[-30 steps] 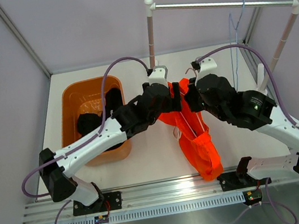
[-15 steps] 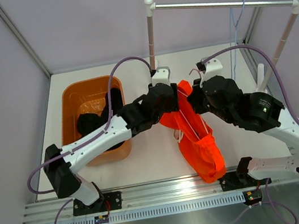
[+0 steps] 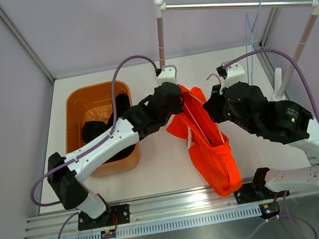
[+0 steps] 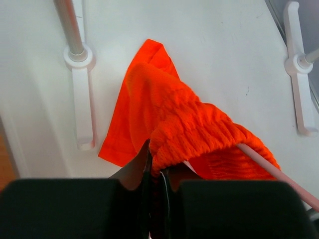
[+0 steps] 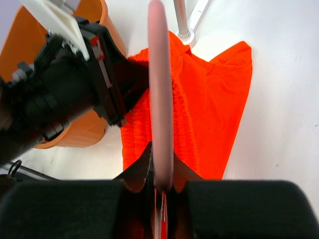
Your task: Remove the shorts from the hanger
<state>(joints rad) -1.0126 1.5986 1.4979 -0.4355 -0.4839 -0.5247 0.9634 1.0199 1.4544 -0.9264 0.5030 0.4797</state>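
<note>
The orange-red shorts [image 3: 211, 147] hang between my two arms over the table's middle, still threaded on a pale pink hanger [image 5: 159, 94]. My left gripper [image 4: 157, 162] is shut on their gathered waistband [image 4: 194, 129]. It sits at the garment's far left corner [image 3: 176, 99]. My right gripper [image 5: 162, 172] is shut on the hanger bar, with fabric draped on both sides of it. The bar also pokes out of the waistband in the left wrist view [image 4: 279, 174]. The black shorts [image 3: 99, 129] lie in the orange bin [image 3: 76, 106].
A clothes rack's metal rail [image 3: 238, 5] spans the back right, with a blue wire hanger [image 3: 249, 34] dangling from it. Its white feet [image 4: 82, 94] [image 4: 299, 64] rest on the table near the shorts. The bin stands at the left.
My left gripper has closed from wide open onto the waistband and shifted slightly back and left. The right arm drew to the right with the hanger, spreading the shorts.
</note>
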